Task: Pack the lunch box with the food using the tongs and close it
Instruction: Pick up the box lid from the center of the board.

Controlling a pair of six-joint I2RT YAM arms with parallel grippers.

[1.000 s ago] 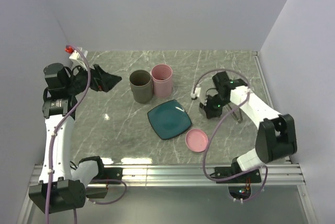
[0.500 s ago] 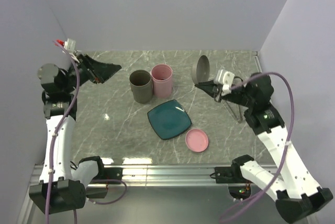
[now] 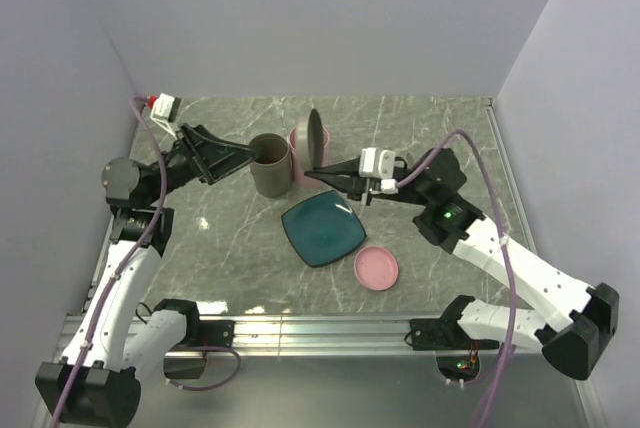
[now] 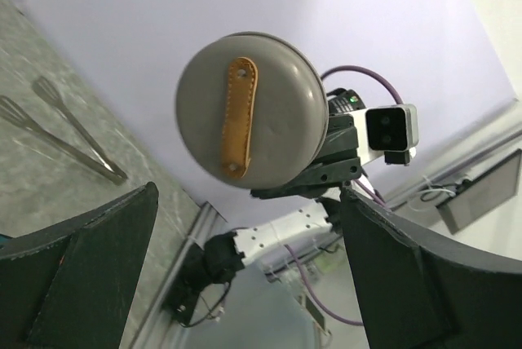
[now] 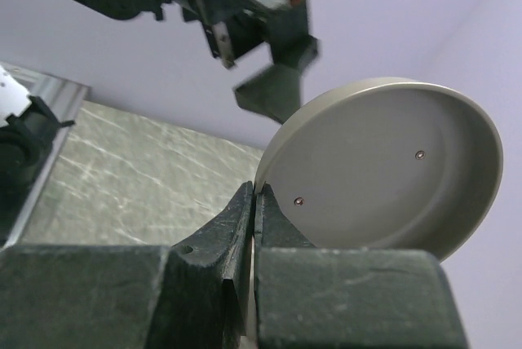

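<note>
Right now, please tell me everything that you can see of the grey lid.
The grey lid is round and shallow, matte, plastic by its look. A tan, leather-like strap runs across its top; two small rivets show on its hollow inner side. It stands on edge in the air, near the pink cup. The shut right tool pinches its rim. Nothing else touches it.
</note>
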